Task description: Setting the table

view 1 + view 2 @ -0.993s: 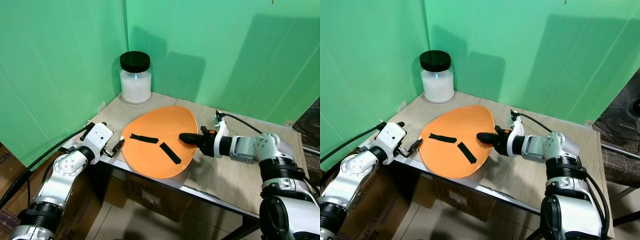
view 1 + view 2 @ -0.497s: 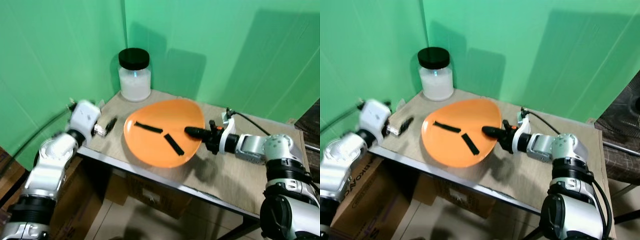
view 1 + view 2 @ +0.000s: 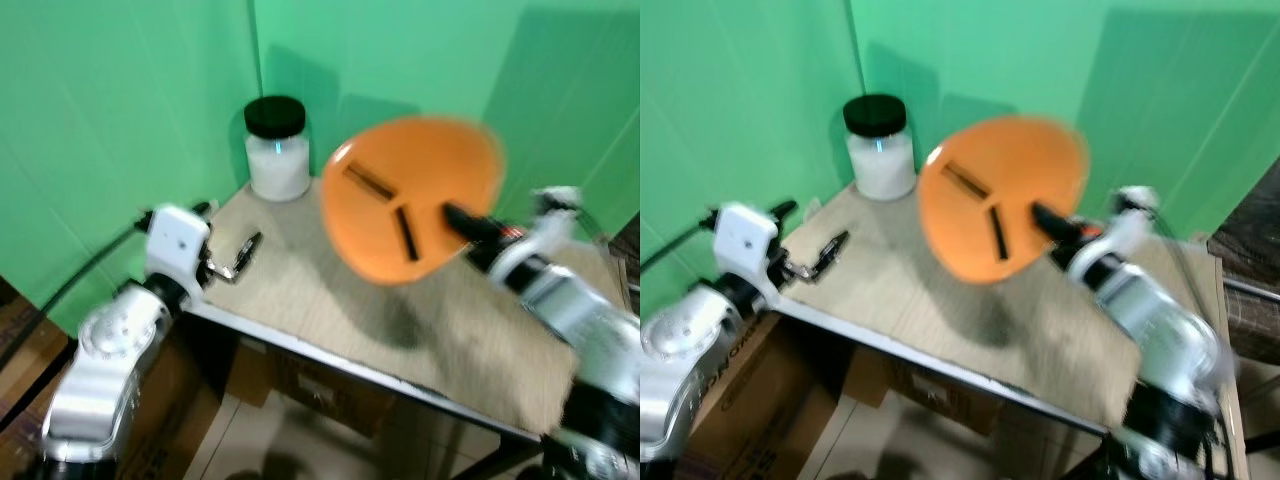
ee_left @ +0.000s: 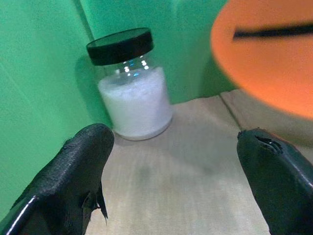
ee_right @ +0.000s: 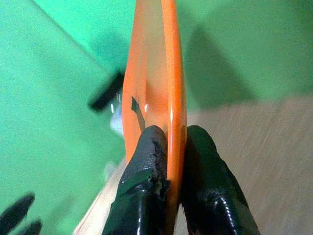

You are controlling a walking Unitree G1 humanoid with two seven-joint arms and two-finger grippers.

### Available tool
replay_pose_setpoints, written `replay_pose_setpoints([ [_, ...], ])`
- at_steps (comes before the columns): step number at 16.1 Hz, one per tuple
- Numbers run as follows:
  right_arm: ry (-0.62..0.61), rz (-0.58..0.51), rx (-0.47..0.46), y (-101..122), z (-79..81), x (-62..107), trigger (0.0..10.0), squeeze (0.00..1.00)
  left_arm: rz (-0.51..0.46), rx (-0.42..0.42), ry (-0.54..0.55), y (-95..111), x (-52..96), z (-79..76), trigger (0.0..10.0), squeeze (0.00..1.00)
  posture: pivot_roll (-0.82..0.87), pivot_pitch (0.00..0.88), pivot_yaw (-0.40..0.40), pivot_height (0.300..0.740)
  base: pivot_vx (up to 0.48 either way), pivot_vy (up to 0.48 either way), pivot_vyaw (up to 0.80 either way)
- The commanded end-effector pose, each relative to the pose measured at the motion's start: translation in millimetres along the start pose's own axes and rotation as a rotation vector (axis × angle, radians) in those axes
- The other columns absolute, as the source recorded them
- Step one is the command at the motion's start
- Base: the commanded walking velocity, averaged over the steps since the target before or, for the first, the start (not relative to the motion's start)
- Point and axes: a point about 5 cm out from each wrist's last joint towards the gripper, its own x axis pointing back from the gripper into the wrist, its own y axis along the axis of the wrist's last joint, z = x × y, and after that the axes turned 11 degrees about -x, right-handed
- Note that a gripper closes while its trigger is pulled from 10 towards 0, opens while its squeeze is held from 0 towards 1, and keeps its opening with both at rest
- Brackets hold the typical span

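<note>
Right gripper (image 5: 166,166) pinches the orange plate (image 3: 410,195) by its rim, holding it tilted in the air above the table (image 3: 330,310), blurred. Left gripper (image 4: 171,176) sits spread wide and empty at the table's left edge, facing the black-lidded jar (image 4: 132,88), probably of salt.

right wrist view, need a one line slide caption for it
Right gripper pinches the rim of the orange plate, held edge-on above the table.
</note>
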Motion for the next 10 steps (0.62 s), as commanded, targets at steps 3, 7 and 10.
replay_pose_setpoints([
  [3, 0.109, -0.135, 0.241, -2, 42.8, 12.8, 10.0, 0.00, -0.058, 0.033, 0.077, 25, -1.9, -6.2, 10.0, 1.00, -0.04, 0.000, 0.044, 0.740, 0.000, 0.000, 0.00],
  [7, 0.115, -0.312, 0.380, -14, 68.9, 14.6, 10.0, 0.00, -0.036, -0.072, 0.094, 31, -7.9, -12.0, 10.0, 0.92, -0.03, 0.000, 0.038, 0.740, 0.000, 0.000, 0.00],
  [10, 0.095, -0.342, 0.595, -29, 73.0, 17.2, 10.0, 0.00, -0.026, -0.023, 0.142, 31, -7.8, -16.9, 10.0, 0.91, -0.05, 0.000, 0.049, 0.740, 0.000, 0.000, -0.27],
])
